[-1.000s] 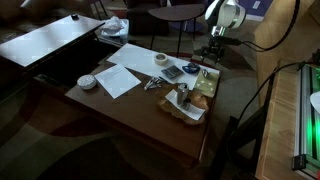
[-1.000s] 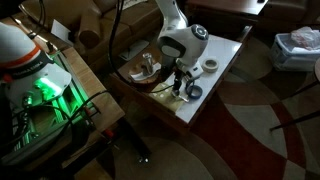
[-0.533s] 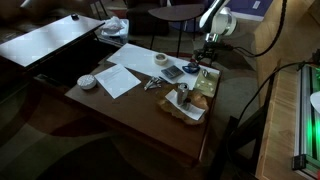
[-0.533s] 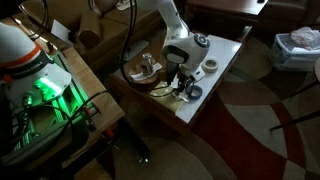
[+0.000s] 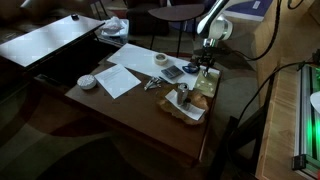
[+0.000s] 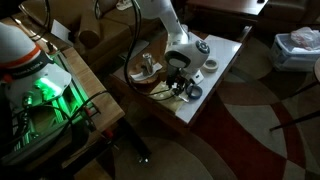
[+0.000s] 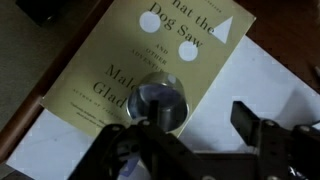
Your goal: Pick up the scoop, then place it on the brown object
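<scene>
Scoop lying on the tan book, pincer spread above it

In the wrist view the pincer (image 7: 180, 122) is seen with its fingers set wide apart and nothing pinched between them. The scoop (image 7: 163, 103) is found under the left finger and slightly ahead of the fingertips, its metal bowl resting on the brown object (image 7: 95, 65), a yellowish-tan book cover that spreads out ahead of the pincer and to the left of it. The handle is lost in the dark mass close to the fingers. In an exterior view the pincer (image 5: 207, 65) is shown hanging just above the table's far corner. The pincer has just lowered and is closing to pick up the scoop.
</scene>
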Controlling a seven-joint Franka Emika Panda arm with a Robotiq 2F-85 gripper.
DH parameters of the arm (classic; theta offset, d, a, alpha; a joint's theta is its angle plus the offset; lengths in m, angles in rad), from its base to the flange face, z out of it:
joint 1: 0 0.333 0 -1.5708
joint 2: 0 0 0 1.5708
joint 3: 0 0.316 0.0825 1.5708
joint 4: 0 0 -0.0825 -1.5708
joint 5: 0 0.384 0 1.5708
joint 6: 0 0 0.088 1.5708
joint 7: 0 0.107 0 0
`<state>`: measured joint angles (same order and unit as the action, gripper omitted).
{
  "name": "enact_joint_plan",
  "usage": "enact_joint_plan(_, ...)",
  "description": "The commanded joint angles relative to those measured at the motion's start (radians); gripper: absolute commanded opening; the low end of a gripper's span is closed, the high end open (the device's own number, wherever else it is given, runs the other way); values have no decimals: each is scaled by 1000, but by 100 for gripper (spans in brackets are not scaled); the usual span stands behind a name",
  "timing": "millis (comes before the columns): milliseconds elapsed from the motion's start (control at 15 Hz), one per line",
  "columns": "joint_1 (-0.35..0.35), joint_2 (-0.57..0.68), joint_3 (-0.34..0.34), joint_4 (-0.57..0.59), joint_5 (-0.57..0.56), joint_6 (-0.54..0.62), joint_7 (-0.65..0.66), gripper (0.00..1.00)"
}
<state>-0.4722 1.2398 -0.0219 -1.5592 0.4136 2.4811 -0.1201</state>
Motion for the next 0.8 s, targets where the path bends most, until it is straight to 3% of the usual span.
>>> enact_joint_plan(0, -14, 46, 12, 64, -29, -24, -3, 63)
enact_joint_plan(67, -13, 49, 11, 68, -31, -24, -2, 46)
enact_joint_plan(200, -11, 55, 10, 78, -36, -29, 2, 40)
enact_joint_plan(533, -3, 46, 2, 68, -38, -24, 15, 1)
enact_joint_plan(733, -2, 19, 3, 40, -35, -32, 18, 0)
